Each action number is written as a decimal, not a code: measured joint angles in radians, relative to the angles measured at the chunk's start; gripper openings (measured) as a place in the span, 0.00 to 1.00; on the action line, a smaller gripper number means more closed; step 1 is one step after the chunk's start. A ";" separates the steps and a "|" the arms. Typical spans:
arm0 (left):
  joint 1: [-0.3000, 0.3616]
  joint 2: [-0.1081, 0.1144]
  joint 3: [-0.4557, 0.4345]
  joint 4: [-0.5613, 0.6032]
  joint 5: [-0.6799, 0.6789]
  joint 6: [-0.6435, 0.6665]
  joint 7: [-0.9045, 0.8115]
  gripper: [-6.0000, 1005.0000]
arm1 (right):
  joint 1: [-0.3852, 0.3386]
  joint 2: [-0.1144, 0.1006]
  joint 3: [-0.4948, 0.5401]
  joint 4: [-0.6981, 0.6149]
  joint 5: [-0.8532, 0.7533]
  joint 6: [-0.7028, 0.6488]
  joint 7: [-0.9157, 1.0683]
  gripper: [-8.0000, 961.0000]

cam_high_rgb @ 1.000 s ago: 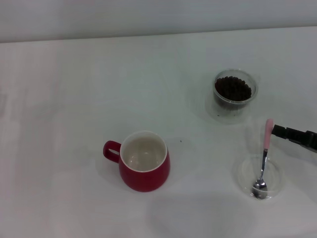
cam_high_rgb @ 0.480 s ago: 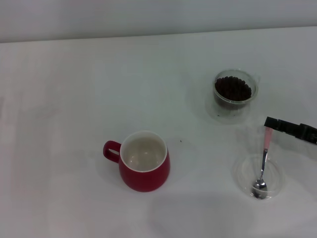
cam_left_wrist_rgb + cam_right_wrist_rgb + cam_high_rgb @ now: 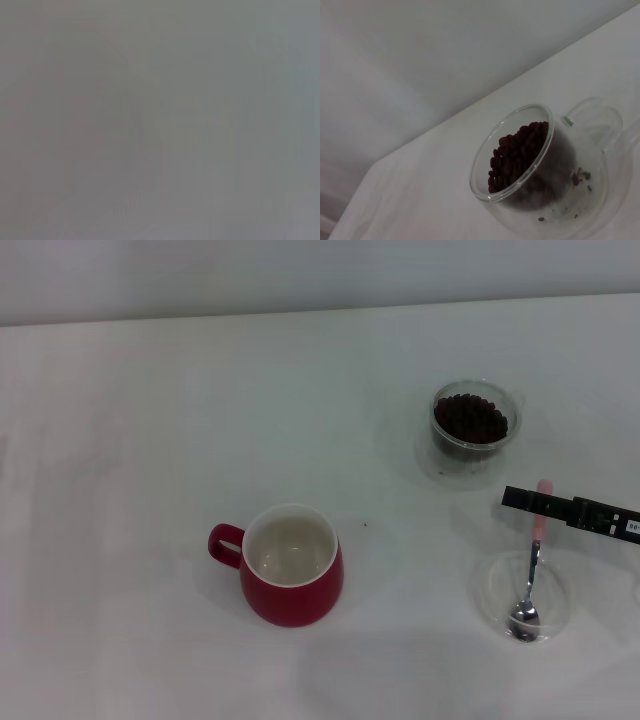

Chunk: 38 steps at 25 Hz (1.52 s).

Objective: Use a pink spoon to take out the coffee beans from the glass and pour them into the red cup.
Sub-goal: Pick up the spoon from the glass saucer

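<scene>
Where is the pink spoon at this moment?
In the head view, the pink spoon lies at the right, its bowl in the clear dish, below the glass.

R wrist cam: short round clear glass tumbler (image 3: 540, 170) w/ one clear loop handle (image 3: 595, 122) sits on a plain white table (image 3: 420, 200). The tumbler holds a heap of small dark brown oval coffee beans (image 3: 520, 155), piled against one side, approx. up to the rim. A few dark crumbs and bits lie in the clear base next to the heap. Behind the table edge: a blank pale wall (image 3: 445, 50). The arm's own pincer isn't visible, so nothing can be placed relative to it.
</scene>
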<state>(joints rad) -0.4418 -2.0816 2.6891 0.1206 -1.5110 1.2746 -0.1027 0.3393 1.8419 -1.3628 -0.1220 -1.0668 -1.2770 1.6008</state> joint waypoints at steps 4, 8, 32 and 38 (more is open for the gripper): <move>0.000 0.000 0.000 0.001 0.000 0.000 0.000 0.80 | 0.001 0.000 0.000 0.002 -0.001 0.010 0.000 0.73; 0.000 0.000 0.000 0.002 0.000 0.000 0.000 0.80 | 0.001 0.002 0.001 0.002 -0.001 0.019 0.001 0.66; -0.009 0.000 -0.002 0.002 -0.014 0.002 0.000 0.80 | 0.010 0.002 0.004 0.001 -0.001 0.044 0.006 0.26; -0.010 0.001 -0.002 0.001 -0.014 0.002 0.000 0.80 | 0.011 -0.001 0.007 0.001 -0.001 0.042 0.009 0.20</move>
<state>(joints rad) -0.4513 -2.0801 2.6875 0.1217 -1.5250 1.2763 -0.1027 0.3498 1.8408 -1.3561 -0.1212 -1.0676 -1.2350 1.6095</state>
